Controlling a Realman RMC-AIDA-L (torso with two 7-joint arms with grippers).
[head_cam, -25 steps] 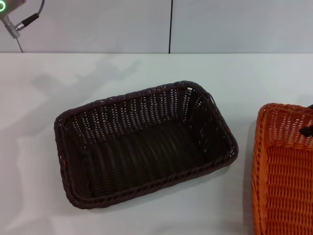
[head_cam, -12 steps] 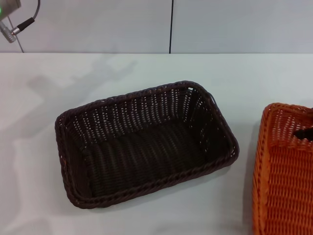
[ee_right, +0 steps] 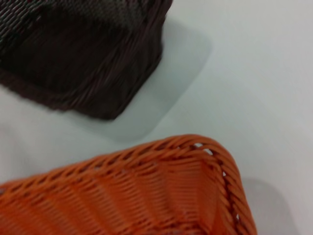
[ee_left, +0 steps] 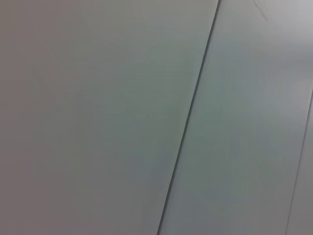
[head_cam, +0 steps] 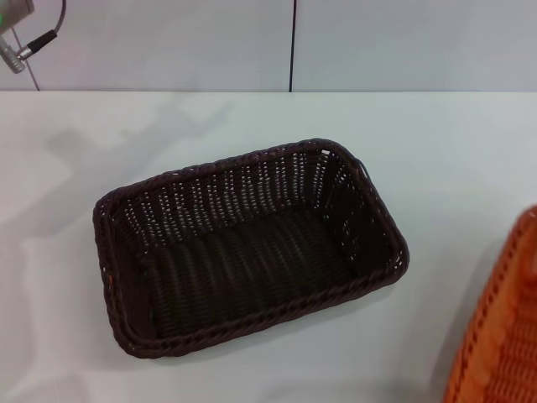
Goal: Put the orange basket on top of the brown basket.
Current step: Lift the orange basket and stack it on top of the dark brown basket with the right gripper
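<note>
Left arm parked high at the far left of the head view: only a grey end piece with a cable plug showing there, against the wall. Left hand itself out of view; left wrist view filled by pale wall panels with a dark seam. Right hand unseen in every view too, so impossible to tell whether wide or narrow. Right wrist camera poised above the orange basket, looking down past one rounded corner of its rim toward the brown basket.

One orange basket, one brown basket; two in all.

Brown basket standing upright near the middle of the white surface, turned at an angle, open mouth up, empty inside. Very dark, nearly black weave: rectangular, sloping openwork sides letting light through in small dots, thick braided rim, ribbed woven floor.

Orange basket at the lower right corner of the head view, mostly cut off by the edge, its one visible side slanting, apart from the brown basket with bare surface between. Bright orange weave, braided rim twisted like rope, close horizontal strands down the inner wall. Whether touching the surface or raised off it, not possible to say. Not on top of the brown basket.
</note>
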